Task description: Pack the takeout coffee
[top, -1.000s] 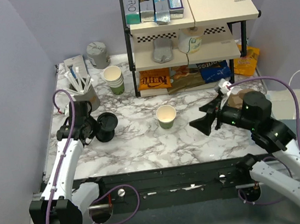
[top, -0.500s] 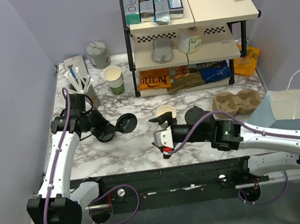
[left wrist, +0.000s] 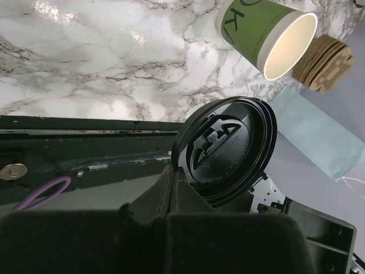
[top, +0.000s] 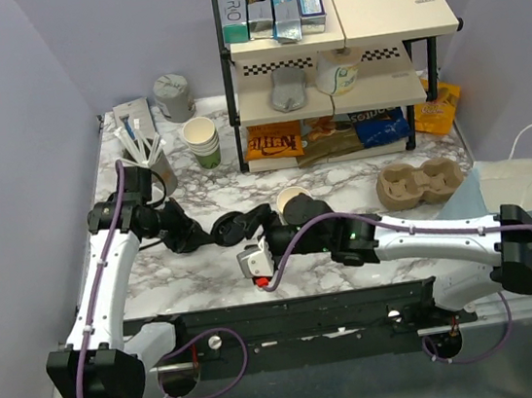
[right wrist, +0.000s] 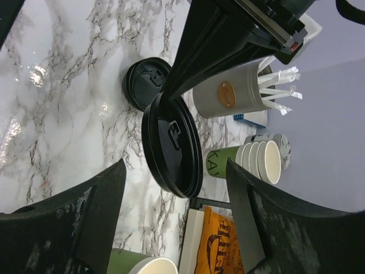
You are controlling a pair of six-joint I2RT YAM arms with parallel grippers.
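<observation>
No lidded coffee cup is in view. A lone green paper cup (top: 291, 199) stands open on the marble, partly behind my right arm; it also shows in the left wrist view (left wrist: 268, 31). My left gripper (top: 202, 235) (left wrist: 174, 171) is shut on the rim of a round black lid (top: 227, 231) (left wrist: 228, 148) and holds it on edge above the table. My right gripper (top: 252, 228) (right wrist: 175, 165) is open, with its fingers either side of that lid (right wrist: 171, 148) and not touching it. A second black lid (right wrist: 145, 83) lies flat on the table behind.
A stack of lidless cups (top: 202, 141) (right wrist: 251, 160) and a grey holder of stirrers (top: 149, 165) stand at the back left. A shelf rack (top: 332, 102) with snacks is at the back. A cardboard cup carrier (top: 421, 181) and a paper bag (top: 530, 189) are at the right.
My left gripper has lifted the black lid and carried it right. My right arm has swung from the right side across the table to the lid, jaws open.
</observation>
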